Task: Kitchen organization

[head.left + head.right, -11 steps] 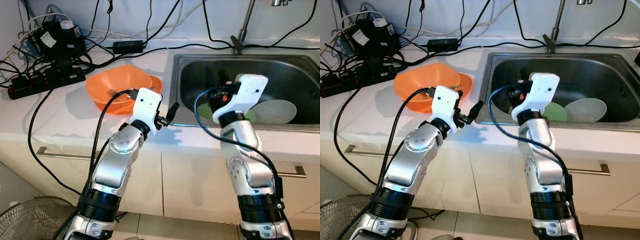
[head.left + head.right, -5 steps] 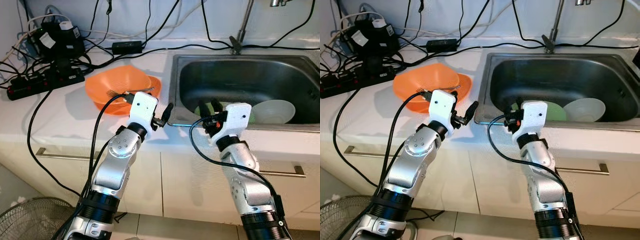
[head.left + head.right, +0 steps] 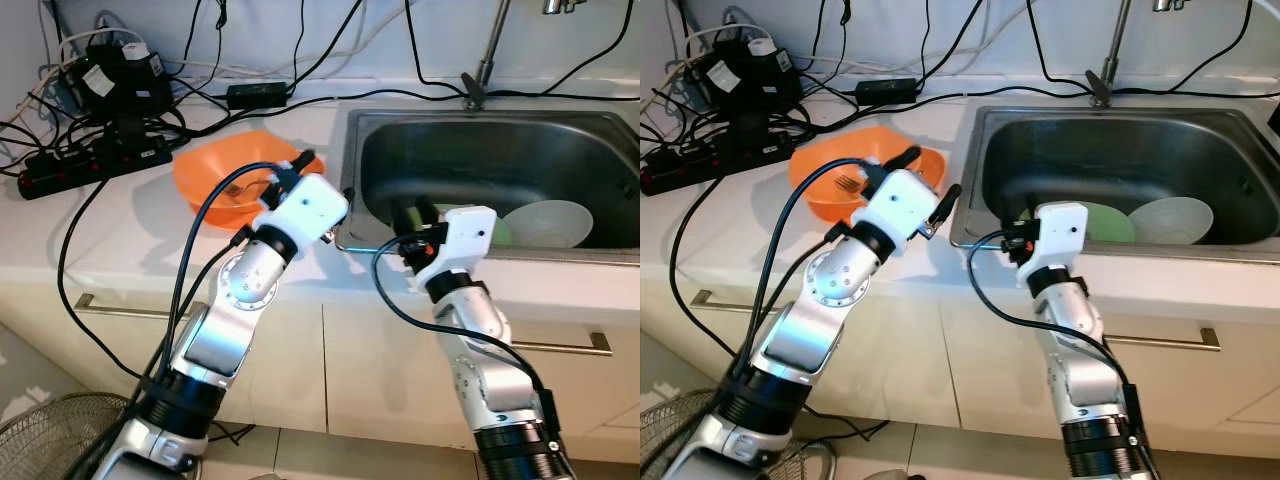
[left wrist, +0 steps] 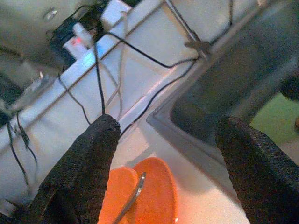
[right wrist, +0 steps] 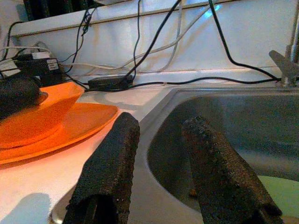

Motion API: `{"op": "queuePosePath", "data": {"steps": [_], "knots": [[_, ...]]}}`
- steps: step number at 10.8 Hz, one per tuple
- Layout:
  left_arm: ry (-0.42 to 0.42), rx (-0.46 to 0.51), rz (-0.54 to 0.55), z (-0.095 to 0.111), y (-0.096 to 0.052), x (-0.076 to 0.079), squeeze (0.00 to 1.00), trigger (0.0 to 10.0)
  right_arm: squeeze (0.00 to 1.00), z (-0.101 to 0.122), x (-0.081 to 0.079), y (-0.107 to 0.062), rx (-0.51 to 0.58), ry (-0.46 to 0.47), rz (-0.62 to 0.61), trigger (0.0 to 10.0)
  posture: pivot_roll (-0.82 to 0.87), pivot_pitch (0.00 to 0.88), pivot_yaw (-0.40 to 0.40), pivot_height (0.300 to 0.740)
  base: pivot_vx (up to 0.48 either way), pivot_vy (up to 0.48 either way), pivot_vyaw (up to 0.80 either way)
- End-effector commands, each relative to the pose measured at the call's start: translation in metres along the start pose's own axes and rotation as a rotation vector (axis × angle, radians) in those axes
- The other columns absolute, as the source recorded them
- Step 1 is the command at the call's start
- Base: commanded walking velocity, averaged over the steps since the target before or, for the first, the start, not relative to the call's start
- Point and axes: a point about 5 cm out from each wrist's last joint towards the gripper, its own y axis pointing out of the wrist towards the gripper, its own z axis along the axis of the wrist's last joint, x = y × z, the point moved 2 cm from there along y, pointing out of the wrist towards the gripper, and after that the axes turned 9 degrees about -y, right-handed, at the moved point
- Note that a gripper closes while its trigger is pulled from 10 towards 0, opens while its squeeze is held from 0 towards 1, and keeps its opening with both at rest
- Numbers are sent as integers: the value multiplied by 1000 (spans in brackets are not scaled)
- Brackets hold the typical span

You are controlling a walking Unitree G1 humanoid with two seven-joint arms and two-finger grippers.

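An orange bowl (image 3: pixel 232 178) with a fork (image 3: pixel 847 184) inside is seen stacked on an orange plate (image 5: pixel 70 127) on the white tabletop (image 3: pixel 130 240), left of the steel sink (image 3: pixel 980 160). The left gripper (image 4: pixel 168 154) is held above the plate's edge, fingers spread wide. The right gripper (image 5: pixel 161 158) is positioned at the sink's front-left corner, fingers parted, nothing pinched. A green plate (image 3: pixel 1102 222) and a white bowl (image 3: pixel 555 222) are lying in the sink.

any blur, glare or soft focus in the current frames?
Eye views: sharp, evenly lit, soft shadows on the white countertop. Left wrist view: hazy and soft, black fingers blurred, orange plastic bowl smeared. Right wrist view: near fingers soft, blue glare on the white wall.
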Motion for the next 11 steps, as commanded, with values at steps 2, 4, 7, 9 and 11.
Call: {"op": "queuePosePath", "data": {"steps": [2,4,7,9,11], "knots": [[159,-33,-4,-3,1,-4,0,10000,0,3,-5,4,16,-9,25,10000,39,0,75,740,0,0,0],[305,-106,-40,-19,4,-6,0,10000,0,4,-6,5,21,-9,27,10000,30,0,75,740,0,0,0],[357,-157,-28,-30,10,-9,0,10000,0,6,-3,6,27,-8,14,10000,30,0,69,740,0,0,0],[364,-180,5,-35,19,-12,0,10000,0,6,-3,8,30,-3,9,10000,30,0,69,740,0,0,0],[353,-188,43,-35,25,-15,0,10000,0,8,-3,9,36,-13,12,10000,26,0,68,740,0,0,0]]}}
